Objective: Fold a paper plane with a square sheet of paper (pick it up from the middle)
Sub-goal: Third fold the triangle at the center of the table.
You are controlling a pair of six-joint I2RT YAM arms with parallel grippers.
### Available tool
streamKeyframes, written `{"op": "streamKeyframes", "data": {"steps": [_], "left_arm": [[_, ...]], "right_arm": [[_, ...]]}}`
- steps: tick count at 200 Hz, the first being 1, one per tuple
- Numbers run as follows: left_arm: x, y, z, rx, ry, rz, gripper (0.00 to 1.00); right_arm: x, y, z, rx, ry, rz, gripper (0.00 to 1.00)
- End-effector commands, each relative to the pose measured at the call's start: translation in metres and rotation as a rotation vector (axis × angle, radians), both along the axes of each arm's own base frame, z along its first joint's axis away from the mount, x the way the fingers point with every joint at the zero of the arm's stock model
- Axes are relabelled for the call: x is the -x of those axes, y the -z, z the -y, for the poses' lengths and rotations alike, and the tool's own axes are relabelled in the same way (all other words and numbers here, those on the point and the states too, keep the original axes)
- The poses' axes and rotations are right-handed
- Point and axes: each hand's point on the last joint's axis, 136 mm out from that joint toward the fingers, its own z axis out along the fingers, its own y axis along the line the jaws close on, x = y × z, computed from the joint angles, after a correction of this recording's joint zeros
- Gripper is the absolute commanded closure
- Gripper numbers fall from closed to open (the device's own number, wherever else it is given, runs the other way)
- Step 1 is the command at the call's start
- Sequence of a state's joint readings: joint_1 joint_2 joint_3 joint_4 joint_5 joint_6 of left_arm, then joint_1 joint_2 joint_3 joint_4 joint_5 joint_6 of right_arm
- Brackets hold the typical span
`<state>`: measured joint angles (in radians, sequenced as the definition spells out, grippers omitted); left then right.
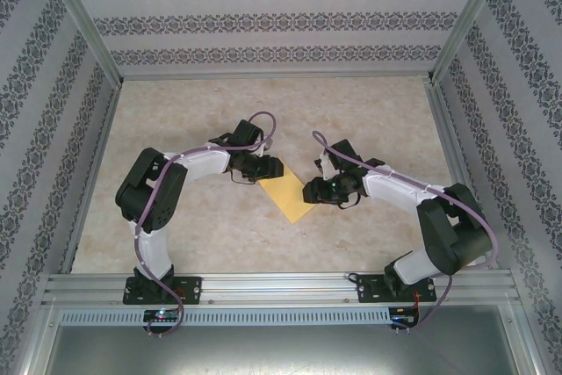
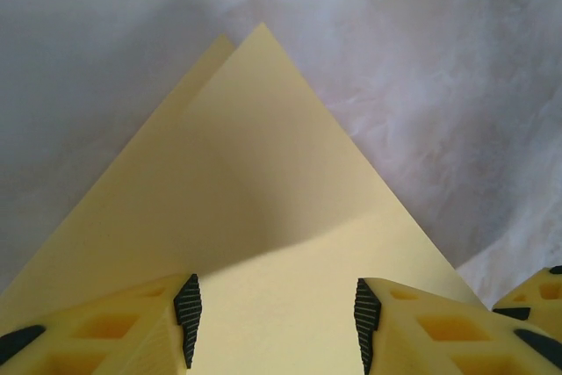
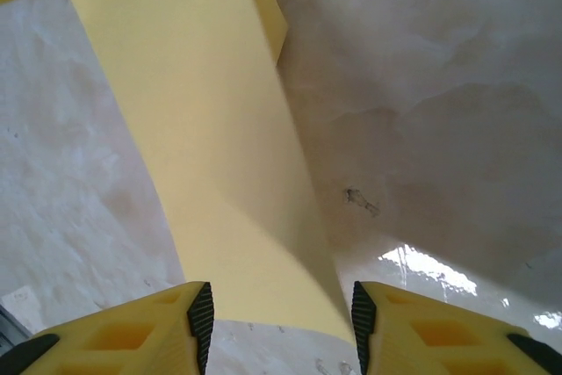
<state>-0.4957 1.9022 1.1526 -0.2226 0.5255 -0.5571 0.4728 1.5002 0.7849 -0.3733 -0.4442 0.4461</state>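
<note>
So we've got the marbled beige table (image 1: pixel 219 111), with the left arm (image 1: pixel 154 191) and right arm (image 1: pixel 448 226) both bent in toward the middle. The yellow paper (image 1: pixel 294 198) sits right there between them, folded to a point, with a second layer peeking out along one edge. Our left gripper (image 2: pixel 274 309) is over one side of it, jaws spread, paper showing across the gap, nothing pinched. The right gripper (image 3: pixel 277 313) is at the opposite side, jaws spread too, the paper's end between its fingers (image 3: pixel 200 322).
</note>
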Motion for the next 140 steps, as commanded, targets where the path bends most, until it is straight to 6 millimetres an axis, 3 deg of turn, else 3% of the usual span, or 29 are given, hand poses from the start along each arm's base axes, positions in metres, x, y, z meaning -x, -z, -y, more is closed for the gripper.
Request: {"op": "streamKeyframes", "data": {"steps": [1,96,140], "left_arm": [[-0.004,0.003,0.0,0.001,0.021,0.027,0.47],[0.005,0.032,-0.006,0.015,0.05,-0.007,0.47],[0.01,0.044,-0.01,0.015,0.053,-0.025,0.46]], "right_arm": [[-0.001,0.004,-0.004,-0.033,0.005,-0.016,0.53],[0.004,0.007,-0.013,-0.097,0.018,-0.043,0.57],[0.004,-0.001,-0.018,-0.13,0.027,-0.036,0.72]]}}
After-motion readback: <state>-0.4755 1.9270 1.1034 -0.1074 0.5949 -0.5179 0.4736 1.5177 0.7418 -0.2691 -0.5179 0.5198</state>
